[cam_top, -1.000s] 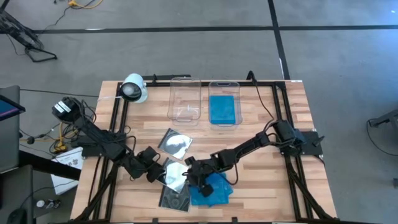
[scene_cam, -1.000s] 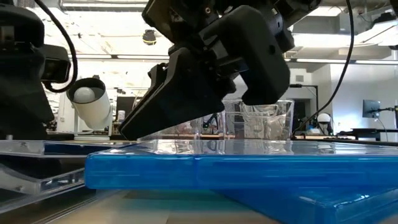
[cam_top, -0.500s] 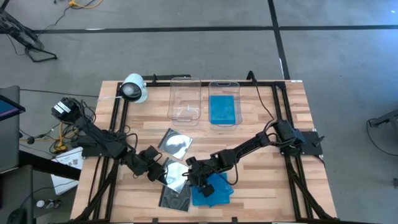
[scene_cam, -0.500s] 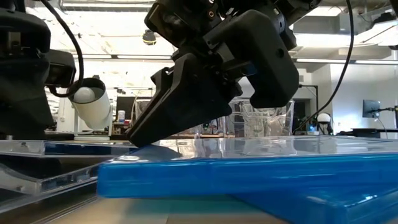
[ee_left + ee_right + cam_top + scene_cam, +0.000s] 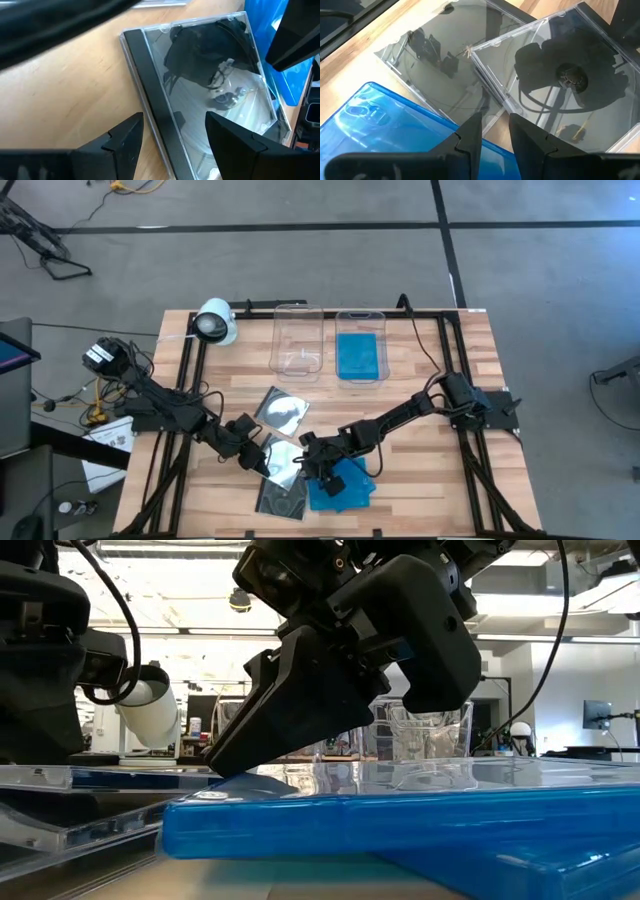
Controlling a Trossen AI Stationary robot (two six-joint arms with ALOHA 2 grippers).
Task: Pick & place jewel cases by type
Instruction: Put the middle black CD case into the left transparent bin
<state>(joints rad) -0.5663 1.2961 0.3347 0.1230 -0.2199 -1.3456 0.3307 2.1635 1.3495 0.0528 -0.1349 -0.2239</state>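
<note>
Left gripper sits at the near-left of the pile, its fingers spread and pointing down at a clear case lying partly on top of another clear case. We see that case's black spine run between the two fingers in the left wrist view, so its long edge lies along our line of approach, and we judge that the jaws already straddle that edge.

Right gripper is just beside it, over the blue cases. In the low view its fingers come down at the top blue case's far-left corner; the right wrist view shows them partly spread, with nothing between them that we can make out.

Both grippers crowd the same stack, nearly touching. Another clear case lies apart, toward the tubs. At the far edge stand an empty tub and a tub already holding blue. Open table lies between pile and tubs, so we have room to carry; the tight spot is the pile itself.
</note>
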